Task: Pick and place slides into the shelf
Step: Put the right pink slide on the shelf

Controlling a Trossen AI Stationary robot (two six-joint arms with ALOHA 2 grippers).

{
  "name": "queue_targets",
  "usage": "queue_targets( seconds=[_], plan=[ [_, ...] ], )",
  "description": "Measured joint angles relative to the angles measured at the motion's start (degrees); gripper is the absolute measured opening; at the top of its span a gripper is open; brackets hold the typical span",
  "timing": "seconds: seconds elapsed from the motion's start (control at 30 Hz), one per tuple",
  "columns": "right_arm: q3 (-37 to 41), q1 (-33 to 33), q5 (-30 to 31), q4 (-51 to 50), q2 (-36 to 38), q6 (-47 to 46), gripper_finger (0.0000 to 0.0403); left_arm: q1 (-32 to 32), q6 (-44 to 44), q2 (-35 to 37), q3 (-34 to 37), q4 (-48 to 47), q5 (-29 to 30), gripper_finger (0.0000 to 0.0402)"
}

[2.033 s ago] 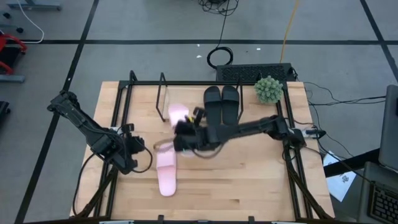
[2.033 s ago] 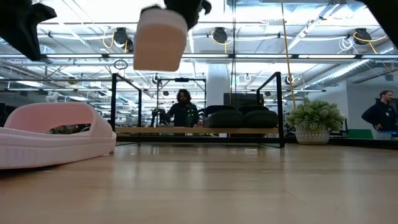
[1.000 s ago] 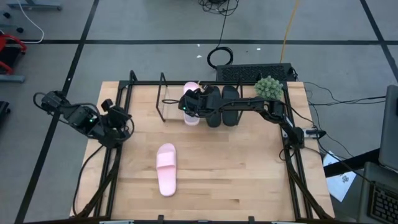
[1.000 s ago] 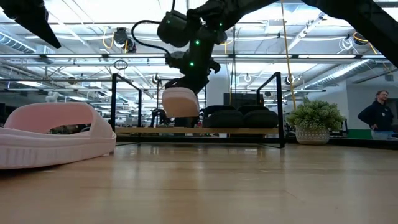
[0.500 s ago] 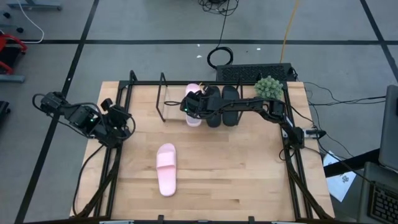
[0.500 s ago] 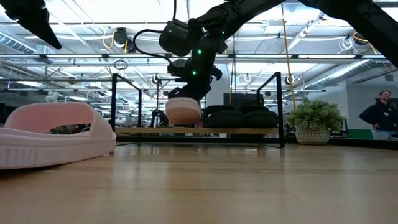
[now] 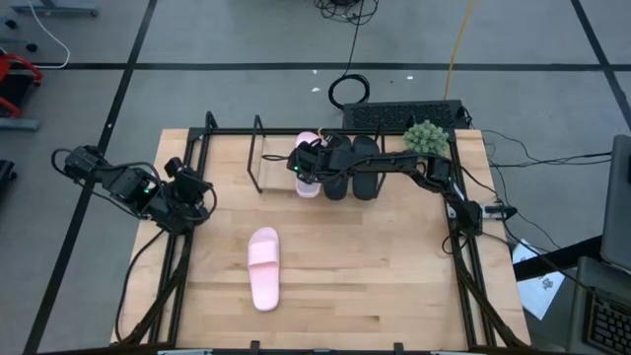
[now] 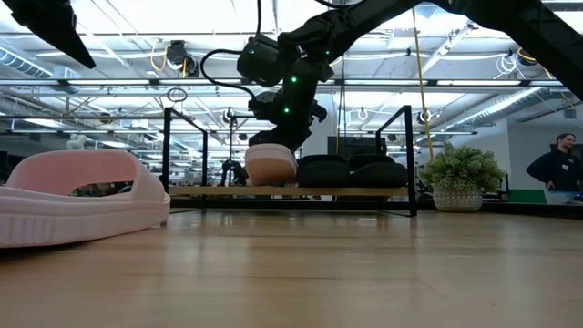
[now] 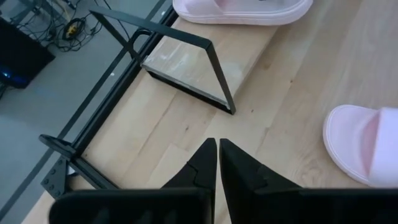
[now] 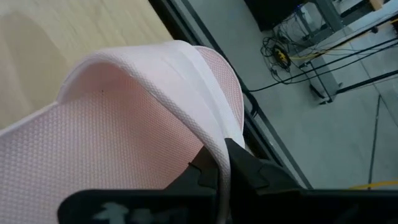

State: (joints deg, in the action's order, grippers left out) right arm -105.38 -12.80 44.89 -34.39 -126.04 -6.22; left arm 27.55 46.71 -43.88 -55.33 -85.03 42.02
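Note:
A pale pink slide is at the shelf, just left of two black slides that stand on the shelf's wooden board. My right gripper is shut on it, reaching in from the table's right. In the low view the slide's sole is down at the board; I cannot tell whether it rests there. The other pink slide lies sole-down on the table, near the front left. My left gripper is shut on nothing at the table's left edge. My right gripper pinches the pink slide's wide strap at its edge between its two fingers. The fingers slant downward from the table's right side. The slide sits upright below the gripper, sole down at the shelf board.
A small potted plant stands at the shelf's right end, and a dark flat box lies behind it. A black rod loop stands at the shelf's left part. A person shows in the room beyond.
My right gripper has gone down with the pink slide, still shut on its strap, and a little toward the black slides. The slide has sunk from above the shelf board to its level, staying upright.

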Motion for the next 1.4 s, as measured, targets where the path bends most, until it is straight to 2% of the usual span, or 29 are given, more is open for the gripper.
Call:
queue_targets(
  seconds=[0.27,0.63,1.4],
  plan=[
    [0.16,-0.02,-0.01,0.10,0.01,-0.15,0.0000,0.00,-0.12,0.00,0.00,0.09,0.00,0.0024],
    [5.15,0.11,0.07,3.55,0.28,-2.46,0.0002,0.00,-0.54,0.00,0.00,0.08,-0.02,0.0024],
    [5.29,0.04,-4.47,5.30,0.09,-1.64,0.0118,0.00,-0.52,0.00,0.00,0.07,-0.46,0.0024]
  ],
)
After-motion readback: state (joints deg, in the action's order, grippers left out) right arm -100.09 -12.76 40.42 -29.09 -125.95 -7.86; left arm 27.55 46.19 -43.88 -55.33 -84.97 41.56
